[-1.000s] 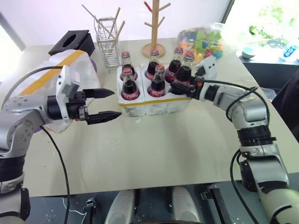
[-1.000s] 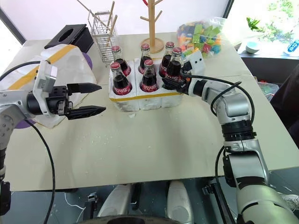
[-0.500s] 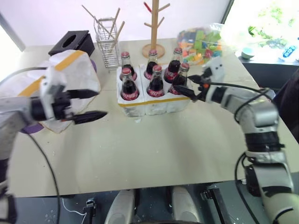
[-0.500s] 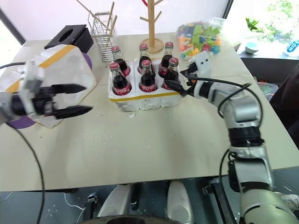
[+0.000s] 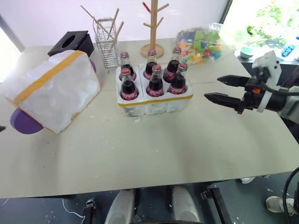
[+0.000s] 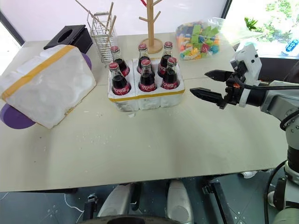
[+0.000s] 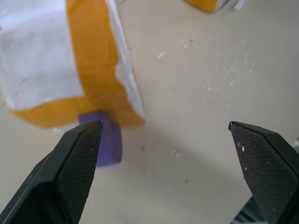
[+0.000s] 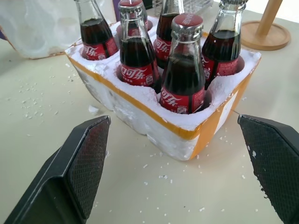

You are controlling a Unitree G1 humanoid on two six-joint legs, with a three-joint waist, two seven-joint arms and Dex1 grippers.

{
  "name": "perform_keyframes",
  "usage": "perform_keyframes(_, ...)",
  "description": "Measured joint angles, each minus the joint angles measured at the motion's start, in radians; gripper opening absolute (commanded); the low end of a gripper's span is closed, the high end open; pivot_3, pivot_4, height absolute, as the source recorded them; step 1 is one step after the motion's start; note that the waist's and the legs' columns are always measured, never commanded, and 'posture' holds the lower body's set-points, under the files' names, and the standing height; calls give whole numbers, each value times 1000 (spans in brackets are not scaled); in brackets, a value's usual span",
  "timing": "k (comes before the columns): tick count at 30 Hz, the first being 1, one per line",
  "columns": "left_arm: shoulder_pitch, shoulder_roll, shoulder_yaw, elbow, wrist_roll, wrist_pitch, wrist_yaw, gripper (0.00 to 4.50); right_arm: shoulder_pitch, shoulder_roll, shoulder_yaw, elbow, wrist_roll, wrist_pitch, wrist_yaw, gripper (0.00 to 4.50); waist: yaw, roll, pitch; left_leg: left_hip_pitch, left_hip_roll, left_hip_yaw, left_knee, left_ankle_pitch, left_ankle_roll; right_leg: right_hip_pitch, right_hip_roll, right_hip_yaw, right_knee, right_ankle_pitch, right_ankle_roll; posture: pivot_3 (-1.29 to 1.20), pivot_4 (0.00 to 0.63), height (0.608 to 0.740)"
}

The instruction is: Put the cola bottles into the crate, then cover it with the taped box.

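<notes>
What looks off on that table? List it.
White crumbs litter the table around the crate, shed styrofoam by the look. The taped box lies tilted, propped on a purple disc. All six cola bottles stand upright.

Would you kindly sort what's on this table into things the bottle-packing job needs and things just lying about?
Job:
- six cola bottles, all standing in the crate
- crate
- taped box, on the table left of the crate

Lying about:
- tissue box
- wire rack with sticks
- wooden peg stand
- bag of coloured blocks
- purple disc under the taped box
</notes>
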Motion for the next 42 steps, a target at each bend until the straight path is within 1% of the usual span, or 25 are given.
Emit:
perform_keyframes(2, 27, 42, -31, 116, 40, -94, 0, 4500, -13, 0, 3, 2, 6, -2, 1, 4467, -1, 0, 0, -3, 0, 1, -1, 2, 2, -4, 0, 0, 0, 0, 0, 0, 150, 740)
perform_keyframes(4, 8, 79, -123, 223, 65, -199, 0, 4500, -30, 3, 5, 3, 15, -4, 4, 4467, -1, 0, 0, -5, 0, 1, -2, 2, 3, -5, 1, 0, 0, 0, 0, 0, 150, 740)
perform_keyframes(5, -46, 88, -202, 270, 72, -245, 3, 4500, -36, 4, 4, 4, 25, -5, 11, 4467, -1, 0, 0, -5, 0, 1, -2, 2, 3, -6, 2, 0, 0, 1, 0, 0, 150, 740)
perform_keyframes(8, -236, 92, -447, 326, 93, -315, 33, 4500, -56, 3, 3, -5, 73, -9, 56, 4467, 0, 0, 0, -6, 0, 2, -2, 2, 3, -6, 3, 0, 0, 1, 0, 0, 150, 740)
perform_keyframes(9, -325, 85, -533, 339, 109, -323, 32, 4500, -65, 0, 1, -10, 89, -10, 70, 4467, 2, 0, 0, -7, 0, 2, -1, 2, 3, -6, 3, 0, 0, 1, 1, 0, 150, 740)
perform_keyframes(10, -431, 67, -605, 349, 132, -328, 33, 4500, -75, -2, -2, -17, 106, -10, 82, 4467, 3, 0, 0, -8, 0, 2, 1, 2, 3, -5, 3, -1, 0, 3, 4, 0, 150, 740)
perform_keyframes(13, -727, -12, -804, 409, 242, -350, 30, 4500, -118, -14, -18, -52, 180, 3, 99, 4467, 3, 0, 0, -9, -1, 3, 4, 2, 4, -5, 4, -1, 2, 4, 6, 0, 150, 740)
perform_keyframes(16, -914, -91, -959, 505, 350, -375, 10, 4500, -135, -22, -38, -95, 235, 19, 84, 4467, -1, -3, -1, -8, -1, 6, 6, 2, 4, -4, 5, -1, 4, 5, 8, 0, 150, 740)
perform_keyframes(18, -1025, -141, -1023, 580, 412, -393, 1, 4500, -127, -24, -44, -113, 249, 25, 68, 4467, -1, -4, -1, -8, -1, 6, 7, 2, 4, -4, 5, -1, 6, 5, 8, 0, 150, 740)
perform_keyframes(21, -1149, -187, -1091, 686, 504, -436, 3, 4500, -96, -24, -53, -140, 272, 28, 43, 4467, -1, -6, -2, -7, -2, 6, 7, 2, 4, -4, 5, -1, 7, 5, 8, 0, 150, 740)
perform_keyframes(25, -1243, -245, -1125, 795, 569, -463, 23, 4500, -72, -24, -68, -155, 288, 27, 17, 4467, 0, -6, -2, -7, -1, 6, 7, 2, 4, -4, 5, -1, 7, 5, 8, 0, 150, 740)
perform_keyframes(28, -1289, -276, -1134, 848, 595, -475, 35, 3786, -65, -25, -73, -162, 307, 27, -1, 4500, 0, -7, -2, -8, 0, 6, 8, 2, 4, -4, 5, -1, 7, 5, 8, 0, 150, 740)
perform_keyframes(30, -1307, -287, -1139, 871, 610, -487, 47, 2876, -59, -25, -74, -167, 317, 27, -12, 4500, -1, -7, -2, -8, 0, 6, 8, 2, 4, -4, 5, -1, 7, 5, 8, 0, 150, 740)
perform_keyframes(34, -1324, -308, -1138, 892, 615, -509, 73, 729, -32, -30, -80, -177, 324, 27, -30, 4500, 0, -7, -2, -8, 0, 5, 8, 2, 4, -4, 5, -1, 8, 5, 8, 0, 150, 740)
perform_keyframes(35, -1325, -308, -1137, 893, 615, -512, 79, 408, -24, -32, -82, -178, 324, 27, -32, 4500, 0, -7, -2, -8, -1, 5, 8, 2, 4, -4, 4, -1, 8, 5, 8, 0, 150, 740)
perform_keyframes(39, -1325, -324, -1096, 884, 601, -562, 158, 408, 42, -53, -95, -177, 343, 46, -42, 4500, 3, -7, -2, -8, -1, 1, 9, 2, 4, -4, 4, -1, 9, 5, 8, 0, 150, 740)
perform_keyframes(42, -1314, -342, -1032, 833, 558, -603, 231, 408, 101, -57, -101, -185, 336, 44, -46, 4500, 4, -9, -2, -8, -1, 0, 11, 2, 4, -4, 4, -1, 11, 5, 8, 0, 150, 740)
